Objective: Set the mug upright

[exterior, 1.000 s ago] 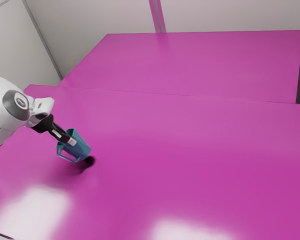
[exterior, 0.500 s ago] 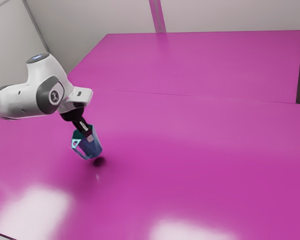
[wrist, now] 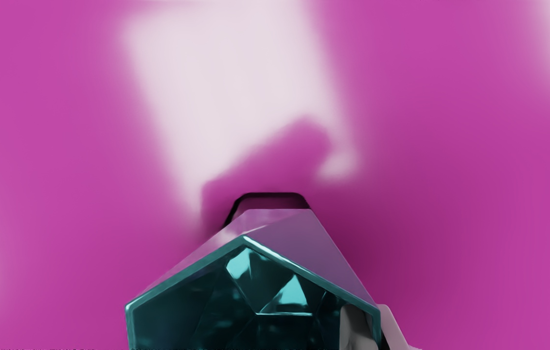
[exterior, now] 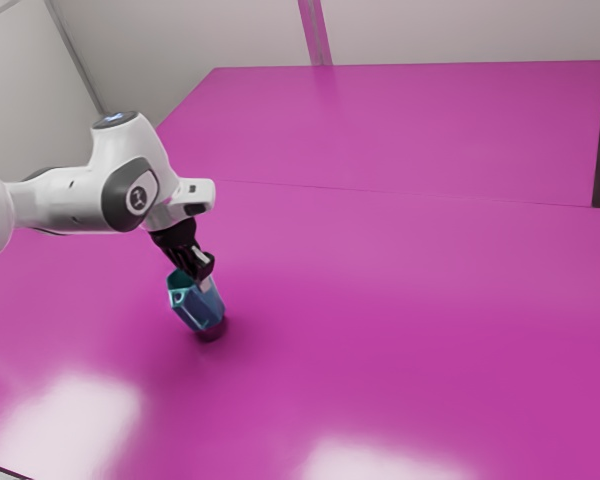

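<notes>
Mug (exterior: 199, 305) shifted toward the exterior view's right; still tilted

one mug (exterior: 201, 307), one arm (exterior: 70, 205), seemingly two tables (exterior: 400, 330)

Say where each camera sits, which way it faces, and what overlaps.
Exterior: off to the arm's side, above the table, angled down across it; the arm reaches in from the view's left, ending in the gripper at the mug.
Wrist: on the arm, facing past the fingertips into the mug's mouth and on to the table; one tip is inside the mug's wall, the other outside.
Shared: mug, gripper tips, table.
</notes>
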`<control>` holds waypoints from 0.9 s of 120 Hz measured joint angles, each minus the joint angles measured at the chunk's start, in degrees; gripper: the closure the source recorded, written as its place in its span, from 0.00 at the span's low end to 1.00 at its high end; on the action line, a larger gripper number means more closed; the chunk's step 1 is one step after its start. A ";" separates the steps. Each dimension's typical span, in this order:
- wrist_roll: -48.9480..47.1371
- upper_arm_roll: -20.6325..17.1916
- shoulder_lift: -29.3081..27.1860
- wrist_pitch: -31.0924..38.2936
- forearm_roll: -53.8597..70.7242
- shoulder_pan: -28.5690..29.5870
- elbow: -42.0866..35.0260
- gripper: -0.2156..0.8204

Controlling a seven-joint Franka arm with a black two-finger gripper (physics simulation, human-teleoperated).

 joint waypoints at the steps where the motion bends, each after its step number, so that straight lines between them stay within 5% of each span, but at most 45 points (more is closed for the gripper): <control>1: -0.21 0.00 0.04 0.01 0.03 -0.02 0.01 0.97; 84: -10.73 -0.01 2.93 0.73 0.96 -0.09 0.10 0.97; 108: -11.99 0.01 3.27 0.67 0.76 -0.17 0.10 0.80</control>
